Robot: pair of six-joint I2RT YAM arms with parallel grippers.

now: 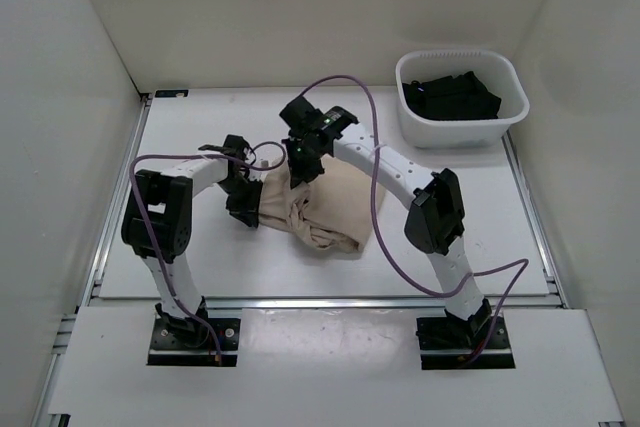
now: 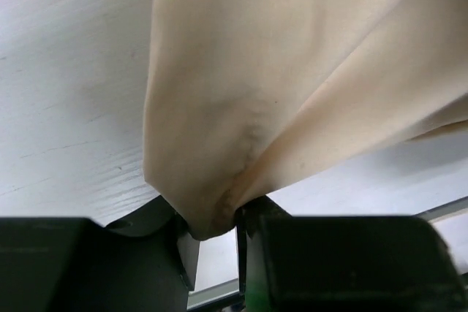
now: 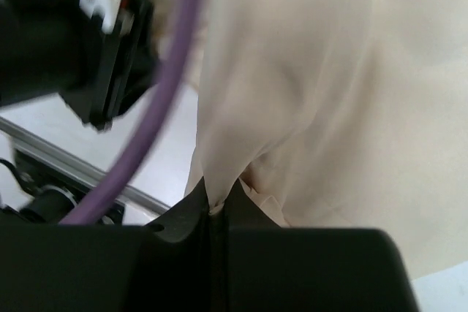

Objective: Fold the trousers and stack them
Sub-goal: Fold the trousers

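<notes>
The beige trousers (image 1: 325, 205) lie bunched in a heap on the white table, between the two arms. My left gripper (image 1: 247, 199) is at the heap's left edge, part open around a fold of the cloth (image 2: 219, 144) that lies between its fingers. My right gripper (image 1: 303, 162) is at the heap's top edge, shut tight on a pinch of the same cloth (image 3: 322, 71). The left gripper is down at the table, while the right holds the fabric well above it. The waistband and legs cannot be told apart in the bundle.
A white basket (image 1: 510, 112) with dark clothes inside stands at the back right. A purple cable (image 1: 375, 162) loops over the right arm and crosses the right wrist view (image 3: 164, 93). White walls enclose the table on three sides.
</notes>
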